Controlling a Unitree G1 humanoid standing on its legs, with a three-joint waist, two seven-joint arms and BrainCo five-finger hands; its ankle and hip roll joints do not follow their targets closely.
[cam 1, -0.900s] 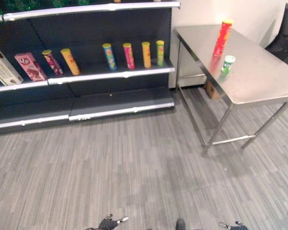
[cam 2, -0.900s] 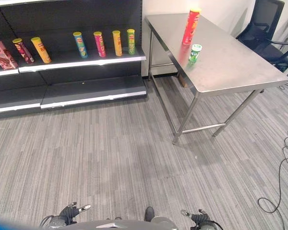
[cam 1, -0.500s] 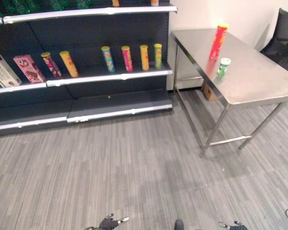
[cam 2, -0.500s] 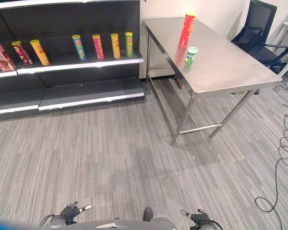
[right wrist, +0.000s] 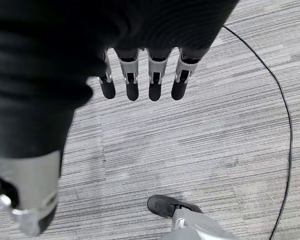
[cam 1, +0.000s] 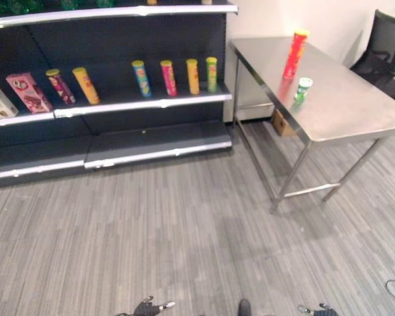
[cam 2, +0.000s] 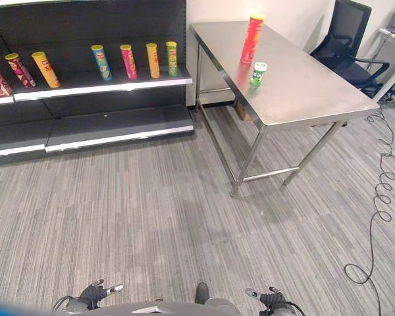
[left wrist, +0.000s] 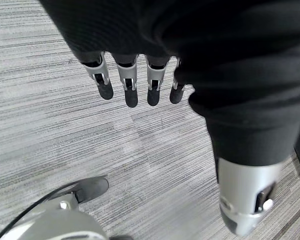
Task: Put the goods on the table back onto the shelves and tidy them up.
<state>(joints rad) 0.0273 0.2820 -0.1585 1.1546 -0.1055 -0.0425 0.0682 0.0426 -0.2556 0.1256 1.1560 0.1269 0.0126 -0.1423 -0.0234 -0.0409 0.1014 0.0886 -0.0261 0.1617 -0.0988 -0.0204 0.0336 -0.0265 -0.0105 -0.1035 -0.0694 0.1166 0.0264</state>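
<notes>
A tall red can (cam 1: 294, 52) stands on the steel table (cam 1: 355, 112) at the right. A short green can (cam 1: 303, 89) stands just in front of it. The dark shelf unit (cam 1: 145, 103) at the back left holds a row of upright cans (cam 1: 167, 76), two leaning cans (cam 1: 85, 84) and a pink box (cam 1: 27, 92). My left hand (left wrist: 131, 92) hangs over the grey floor with straight fingers and holds nothing. My right hand (right wrist: 155, 85) hangs the same way, open and empty. Both hands are low and far from the table and the shelves.
A black office chair (cam 1: 385, 56) stands behind the table's far right corner. A small cardboard box (cam 1: 281, 122) sits on the floor under the table. The bottom shelf board (cam 1: 158, 141) is bare. Grey striped floor (cam 1: 184, 224) stretches between me and the shelves.
The whole picture has shifted a little left, so the camera has moved. The cans and both hands stay as they were.
</notes>
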